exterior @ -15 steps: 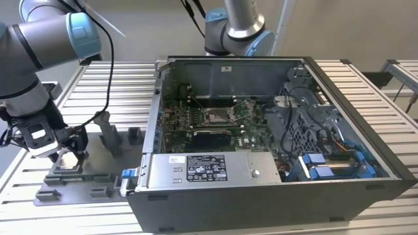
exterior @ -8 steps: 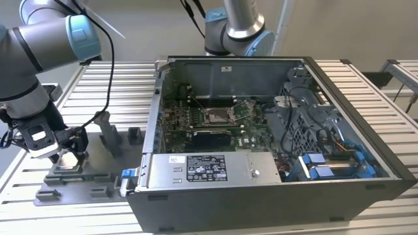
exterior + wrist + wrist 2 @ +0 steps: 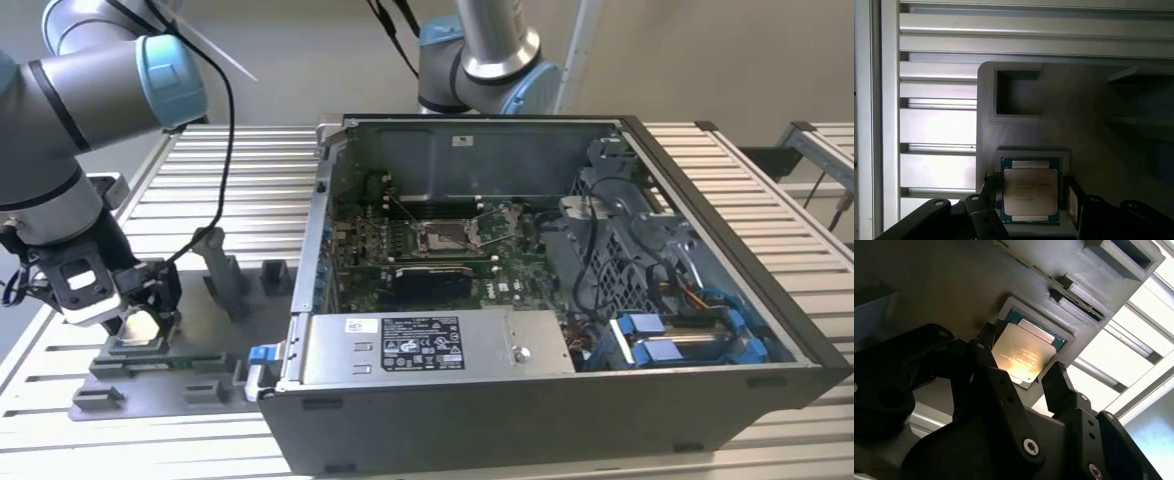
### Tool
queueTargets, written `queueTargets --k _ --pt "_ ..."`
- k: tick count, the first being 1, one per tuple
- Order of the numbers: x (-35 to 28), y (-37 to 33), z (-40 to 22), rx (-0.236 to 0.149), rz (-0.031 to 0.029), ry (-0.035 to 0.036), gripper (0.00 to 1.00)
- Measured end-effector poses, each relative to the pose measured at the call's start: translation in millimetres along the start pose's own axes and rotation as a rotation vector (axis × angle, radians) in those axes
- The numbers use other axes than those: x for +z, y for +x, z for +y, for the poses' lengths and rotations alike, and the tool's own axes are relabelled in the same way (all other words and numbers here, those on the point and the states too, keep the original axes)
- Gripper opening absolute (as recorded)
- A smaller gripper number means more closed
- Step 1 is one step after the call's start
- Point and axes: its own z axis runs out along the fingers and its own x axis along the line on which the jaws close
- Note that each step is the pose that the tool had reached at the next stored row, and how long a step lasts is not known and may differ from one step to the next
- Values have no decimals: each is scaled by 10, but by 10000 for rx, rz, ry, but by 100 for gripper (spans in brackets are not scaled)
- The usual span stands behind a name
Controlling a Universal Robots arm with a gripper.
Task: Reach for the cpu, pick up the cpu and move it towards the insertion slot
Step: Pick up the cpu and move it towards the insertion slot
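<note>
Gripper (image 3: pixel 1021 355), with fingers apart, flanked the cpu (image 3: pixel 1027 351) lying in the grey fixture's (image 3: pixel 1054 260) recess on the slatted tabletop (image 3: pixel 200 165).

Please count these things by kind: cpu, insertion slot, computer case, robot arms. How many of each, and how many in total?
cpu: 1
insertion slot: 1
computer case: 1
robot arms: 2
Total: 5
</note>
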Motion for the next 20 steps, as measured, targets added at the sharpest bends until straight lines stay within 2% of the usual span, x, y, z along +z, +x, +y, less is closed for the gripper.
queueTargets --k 7,8,17,20 --pt "2 0 0 0 -1 -1 100" --pt "1 0 0 0 -1 0 0" --pt "-3 0 0 1 4 -4 0" --pt "-54 -1 0 1 8 -2 0"
